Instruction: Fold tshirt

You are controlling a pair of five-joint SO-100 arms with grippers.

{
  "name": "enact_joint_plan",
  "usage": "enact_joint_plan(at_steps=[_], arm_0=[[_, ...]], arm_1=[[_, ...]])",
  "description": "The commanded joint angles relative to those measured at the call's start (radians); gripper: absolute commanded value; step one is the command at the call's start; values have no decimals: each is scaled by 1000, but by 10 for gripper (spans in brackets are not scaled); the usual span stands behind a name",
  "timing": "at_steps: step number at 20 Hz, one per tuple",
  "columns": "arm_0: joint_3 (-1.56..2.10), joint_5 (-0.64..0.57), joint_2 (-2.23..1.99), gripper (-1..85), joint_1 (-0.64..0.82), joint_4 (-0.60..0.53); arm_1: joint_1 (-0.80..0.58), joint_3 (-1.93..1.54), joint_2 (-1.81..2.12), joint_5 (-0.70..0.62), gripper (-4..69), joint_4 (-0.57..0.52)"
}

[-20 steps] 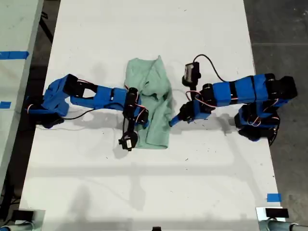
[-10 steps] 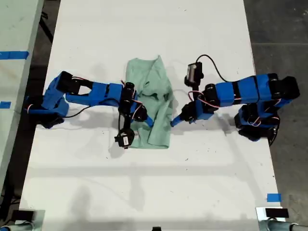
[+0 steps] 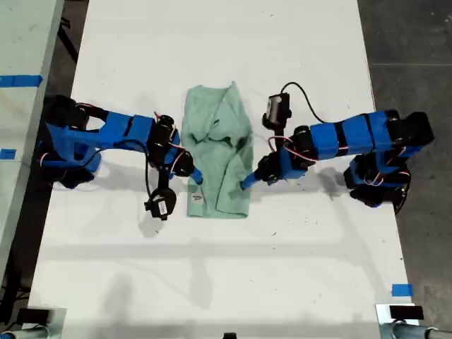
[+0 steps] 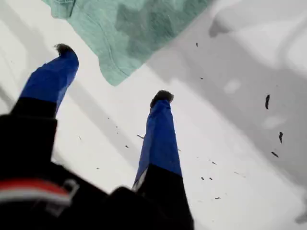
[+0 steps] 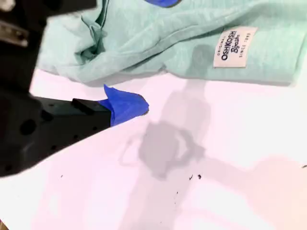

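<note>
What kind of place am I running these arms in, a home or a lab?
Probably a lab or workshop bench: a plain white table on bare grey concrete floor, blue tape markers at the table's edge, and only the pale mint-green cotton t-shirt laid out.

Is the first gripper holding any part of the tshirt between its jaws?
No: my first gripper is open, both jaws over bare table beside the tshirt.
</note>
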State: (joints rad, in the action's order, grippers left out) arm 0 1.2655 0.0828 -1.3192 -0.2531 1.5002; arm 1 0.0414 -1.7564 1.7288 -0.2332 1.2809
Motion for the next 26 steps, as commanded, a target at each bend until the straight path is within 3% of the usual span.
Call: enact_joint_plan(at_steps=[1, 9, 18, 21, 26], arm_0=[[221, 58, -189, 268, -28, -138], [97, 60, -12, 272, -63, -207], [-6, 34, 156, 262, -75, -284], [-60, 46, 272, 256, -57, -262], [-61, 32, 353, 221, -31, -304]], arm_1=[[35, 166, -58, 38, 291, 51], [77, 529, -422, 57, 300, 146], [80, 624, -548, 46, 302, 155], [81, 672, -641, 44, 307, 149], [77, 707, -772, 40, 241, 104]])
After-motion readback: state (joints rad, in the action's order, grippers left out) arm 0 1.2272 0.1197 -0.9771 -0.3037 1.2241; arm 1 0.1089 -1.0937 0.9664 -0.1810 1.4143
